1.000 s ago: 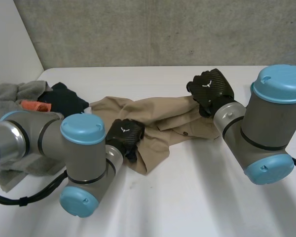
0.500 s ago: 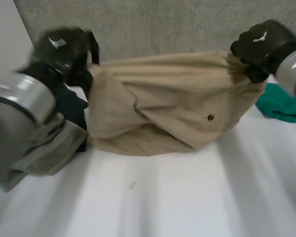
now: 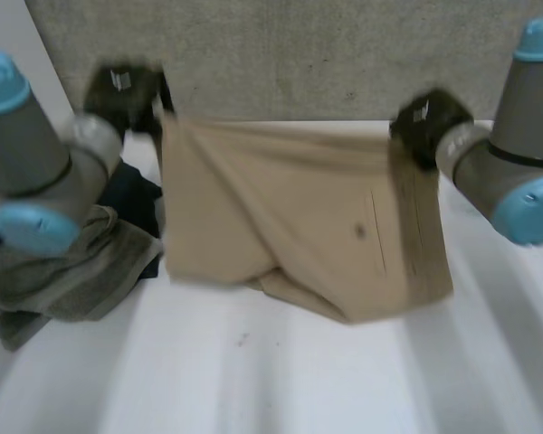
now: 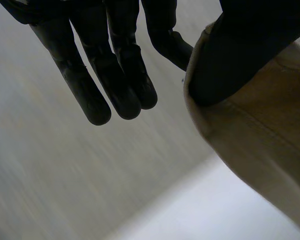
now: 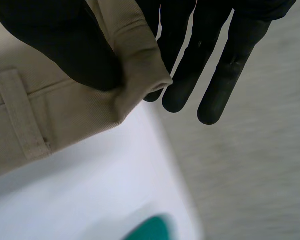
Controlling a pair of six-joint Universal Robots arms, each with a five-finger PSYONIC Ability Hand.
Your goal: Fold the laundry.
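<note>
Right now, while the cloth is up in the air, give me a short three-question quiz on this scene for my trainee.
1. True or false: the beige garment lies flat on the white table with no hand on it.
2. What is heaped by the left arm? A) a grey towel B) a red bucket C) a stack of books
3. Fill in: the left hand and the right hand each pinch an upper ____ of the garment.
Key: 1 false, it hangs between the two hands; 2 A; 3 corner.
</note>
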